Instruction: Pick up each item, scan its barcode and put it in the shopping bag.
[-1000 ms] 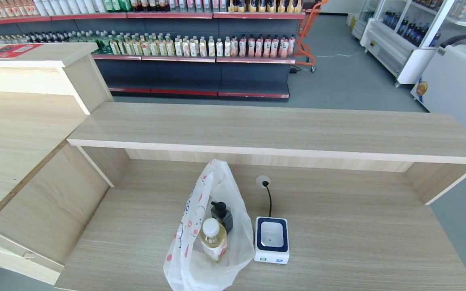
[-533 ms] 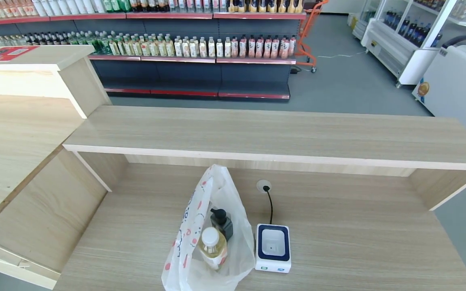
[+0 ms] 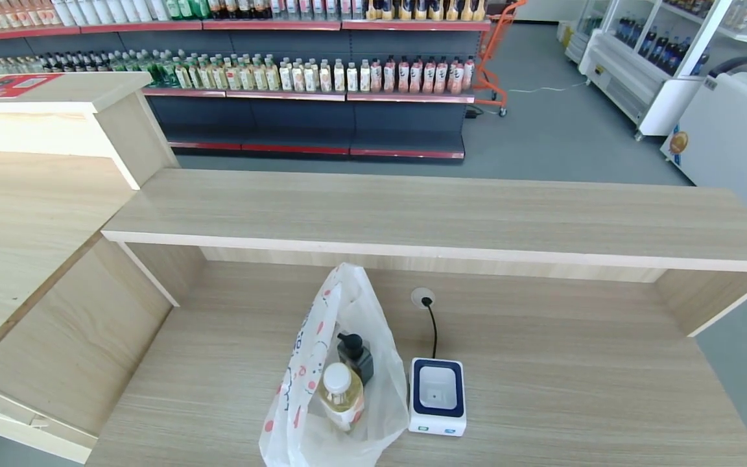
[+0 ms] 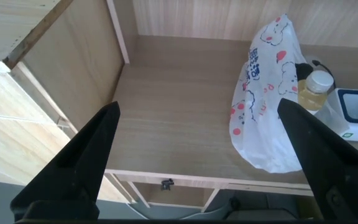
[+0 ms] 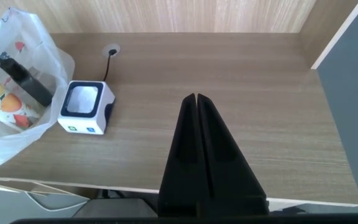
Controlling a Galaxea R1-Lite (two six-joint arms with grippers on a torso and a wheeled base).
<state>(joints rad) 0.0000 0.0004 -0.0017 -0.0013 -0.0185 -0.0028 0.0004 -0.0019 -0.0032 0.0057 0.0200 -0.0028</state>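
Both pincers are empty: the left pincer (image 4: 199,109) hangs over the near left part of the desk (image 3: 574,389) with its two fingers spread wide and nothing between them, and the right pincer (image 5: 196,99) hangs over the near right part with its fingers pressed together on nothing. Neither touches anything, which suits a moment with no item in hand. The desk is a wide wooden top, walled on its far side by a raised ledge (image 3: 445,214). Near its front edge, left of the middle, stands the shopping bag (image 3: 296,389), thin white plastic with red spots. Its mouth gapes upward and toward the right, probably left that way so goods can be dropped in from the scanner's side. Just beside the bag on the right, close enough that the plastic seems to brush it, sits the scanner (image 3: 437,394), a white box with its dark-framed window facing up, so that a barcode can be passed over it on the way to the bag. Inside the bag a drink bottle (image 3: 342,397) of yellow liquid stands upright on the near side, and a dark pump bottle (image 3: 355,358) stands behind it, the two touching or nearly so. By my judgement both have been scanned and bagged. A black cable (image 3: 433,331) runs from the scanner's far side to a round hole (image 3: 423,298) in the desk.
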